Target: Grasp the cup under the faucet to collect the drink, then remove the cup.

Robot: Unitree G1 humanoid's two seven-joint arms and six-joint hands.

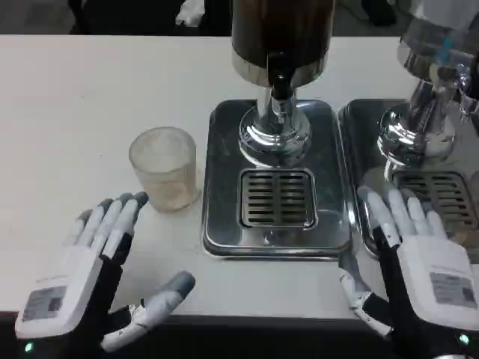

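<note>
At the near edge, the left hand (pixel 90 280) hovers low over the white table (pixel 67 97), fingers spread and holding nothing, thumb angled off to the right. The right hand (pixel 419 262) sits at the near right, also spread and empty, its fingertips over the edge of the right-hand drip tray (pixel 359 127).

Just beyond the left fingertips, slightly to the right and farther away, stands the cup (pixel 164 167). It is upright, its long axis vertical, mouth facing up. The gap between fingertips and cup is small; the left hand is clearly the nearer of the two, so a short reach forward and a little right looks like the coming move. The cup is clear, frosted or ribbed, short and wide, and appears empty, though its contents are hard to read.

The cup rests on the table just left of the centre drip tray (pixel 224 187), not on the grate (pixel 277 198). Farther back, the faucet (pixel 281 86) hangs from the dark dispenser (pixel 281 30) above the tray, to the right of the cup.
</note>
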